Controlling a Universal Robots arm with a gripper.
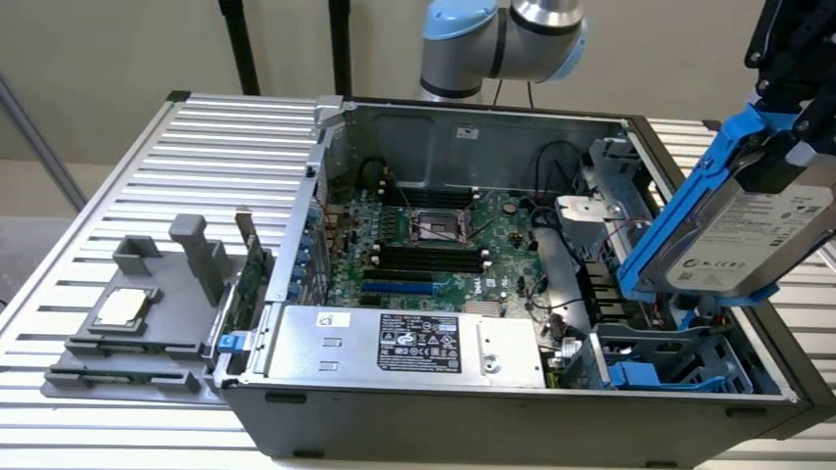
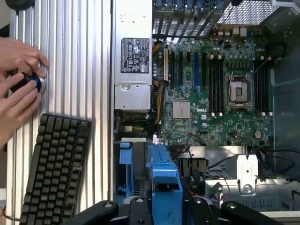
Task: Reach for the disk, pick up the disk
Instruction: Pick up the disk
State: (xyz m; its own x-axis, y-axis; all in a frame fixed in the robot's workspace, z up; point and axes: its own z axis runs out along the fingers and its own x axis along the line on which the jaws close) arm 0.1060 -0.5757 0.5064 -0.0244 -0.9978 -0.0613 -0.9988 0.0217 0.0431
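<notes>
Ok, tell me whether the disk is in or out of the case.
Out. The disk hangs tilted in the gripper, above the case and clear of the bay beneath it.

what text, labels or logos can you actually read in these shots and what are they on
"DELL": white print on the motherboard, beside its square heatsink, in the wrist view.
Disk label: white, with dark print and logos, too small to read.
Power supply black sticker: white print and marks, too blurred to read in either view.
White sticker on the case back wall: unreadable.
Keyboard keys: no legible letters.
</notes>
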